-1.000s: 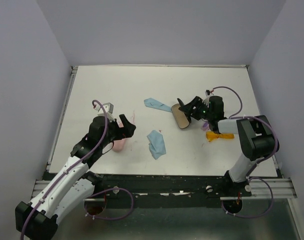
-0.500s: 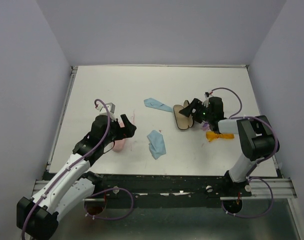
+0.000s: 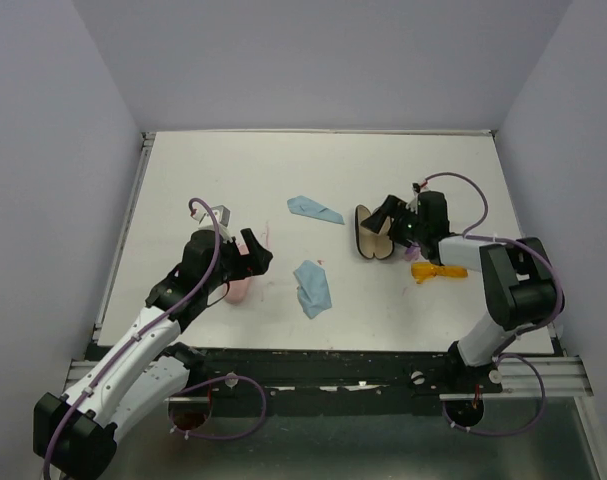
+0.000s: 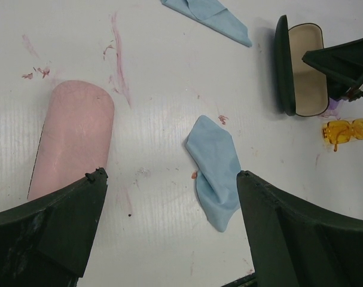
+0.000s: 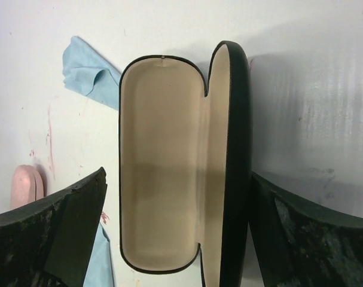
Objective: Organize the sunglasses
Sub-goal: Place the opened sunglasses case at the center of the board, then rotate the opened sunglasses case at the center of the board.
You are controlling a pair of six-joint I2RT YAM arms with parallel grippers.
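Note:
The orange sunglasses [image 3: 433, 271] lie on the table right of the open black case [image 3: 370, 234] and show in the left wrist view as the orange pair [image 4: 345, 131]. A pale purple pair [image 4: 332, 110] peeks out under the right arm, mostly hidden. My right gripper [image 3: 382, 224] is open and low over the case. In its wrist view the gripper [image 5: 178, 233] straddles the beige tray [image 5: 163, 161], with the black lid [image 5: 232, 149] upright by the right finger. My left gripper [image 3: 255, 248] hangs open and empty above the table [image 4: 163, 227], between the pink case and the nearer cloth.
A closed pink case [image 3: 236, 288] lies under the left gripper's left side, the same pink case [image 4: 67, 137] in the wrist view. One light blue cloth [image 3: 313, 288] lies crumpled mid-table and another cloth [image 3: 314, 209] sits behind it. White walls border the table.
My right gripper's jaws have spread wider around the black case, which has shifted slightly right with its lid now more upright. The left arm has barely moved.

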